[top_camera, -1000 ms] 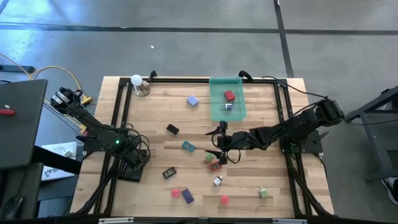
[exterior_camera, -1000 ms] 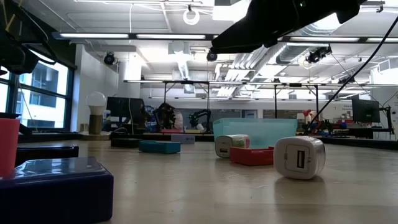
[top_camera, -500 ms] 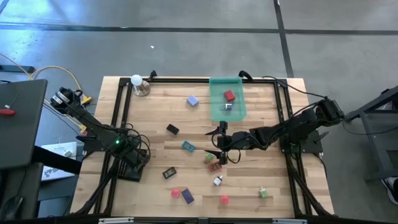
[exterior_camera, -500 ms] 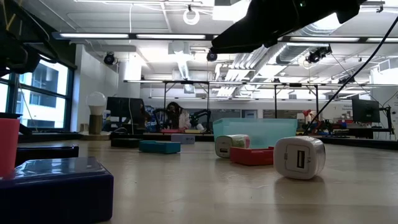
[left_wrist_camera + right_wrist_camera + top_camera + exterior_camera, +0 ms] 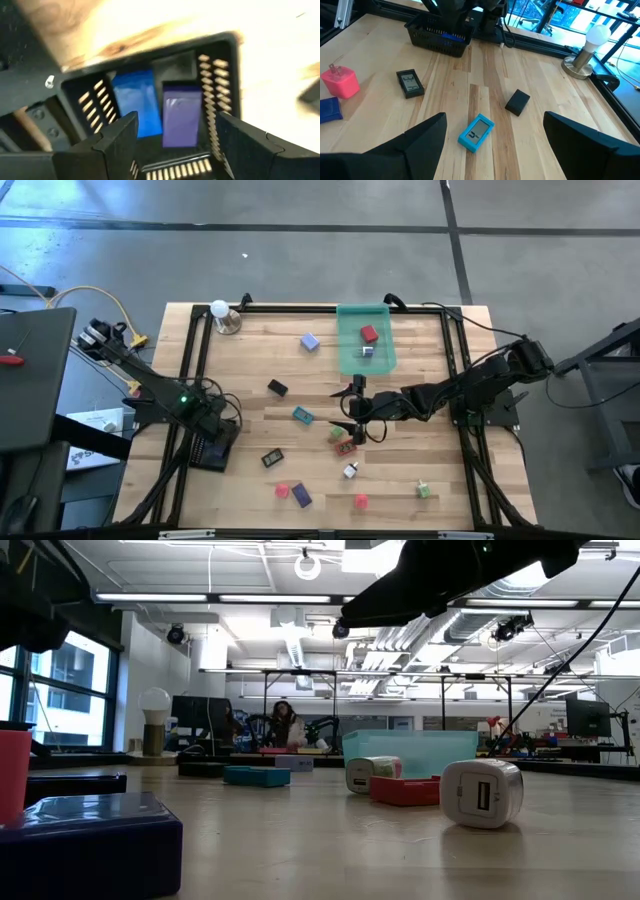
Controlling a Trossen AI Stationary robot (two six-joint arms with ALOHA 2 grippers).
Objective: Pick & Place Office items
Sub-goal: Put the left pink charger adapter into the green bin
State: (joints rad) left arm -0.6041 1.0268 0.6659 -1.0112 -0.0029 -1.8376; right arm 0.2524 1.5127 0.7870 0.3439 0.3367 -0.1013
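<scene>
So, left gripper point(image 5: 175, 145) sits right over the black tray point(image 5: 212, 452) at the table's left edge, fingers spread apart w/ nothing between them. In the left wrist view I see two flat pieces lying inside the tray side by side: a blue piece point(image 5: 137, 102) and a purple piece point(image 5: 182, 122), neither touching the fingers.

Right gripper point(image 5: 352, 412) hangs mid-table, arm stretched in from the right, fingers wide open and empty. From its wrist cam I'm looking past the fingers at a teal block point(image 5: 476, 132) w/ a small screen, just ahead; a black block point(image 5: 517, 102) near it; a dark flat piece point(image 5: 410, 82) w/ a display farther out; a pink block point(image 5: 341, 82) and, just beside it, the corner of a purple block point(image 5: 330, 109).

Green tray point(image 5: 385, 360) at the far edge holds a red block point(image 5: 369, 334) and a small white piece point(image 5: 367, 351). Lilac block point(image 5: 310, 341) lies just beside that tray on the wood. Nearer the front edge: white cube point(image 5: 350, 471), red cube point(image 5: 360, 501), green block point(image 5: 424, 491). White ball lamp point(image 5: 222, 313) stands in the far left corner.

Low view: white cube w/ a socket face close up, a red flat piece point(image 5: 405, 790) behind it. A person point(image 5: 285, 725) shows far back in the room, can't tell more.
</scene>
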